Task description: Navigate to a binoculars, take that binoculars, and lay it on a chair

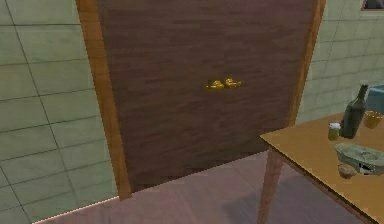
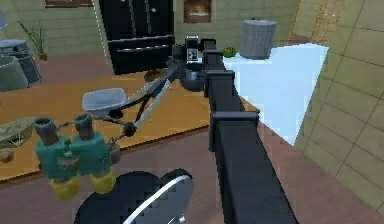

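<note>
Your claw [image 2: 120,122] sits at the far end of the arm [image 2: 240,150], reached out over the wooden counter [image 2: 170,115]. The teal binoculars [image 2: 76,155] with their yellow ends hang at its fingertips, by the counter's near edge and clear of its top, so you can take it that the claw holds them; how the fingers themselves stand you cannot tell from these pictures. Just beyond the claw, on the counter, lies a pale shallow dish [image 2: 105,97]. Past the counter's far side stands a black fridge [image 2: 150,35], with a grey bin [image 2: 258,38] farther toward the arm side view's right and a potted plant [image 2: 38,40] beyond the counter's other end. In the forward view, a corner of what is likely the same counter carries a dark bottle [image 1: 355,110], a small jar [image 1: 334,130] and a grey-green box [image 1: 360,155]. Left of that corner a brown door [image 1: 205,85] with gold handles stands close ahead between tiled walls. By my reading the taking is done and the carrying is the step in hand. Your next move calls for finding a chair: keep the arm lifted so the binoculars clear the dish and the counter's edge, then turn the base away from the door, since there looks to be little room to drive straight on.
</note>
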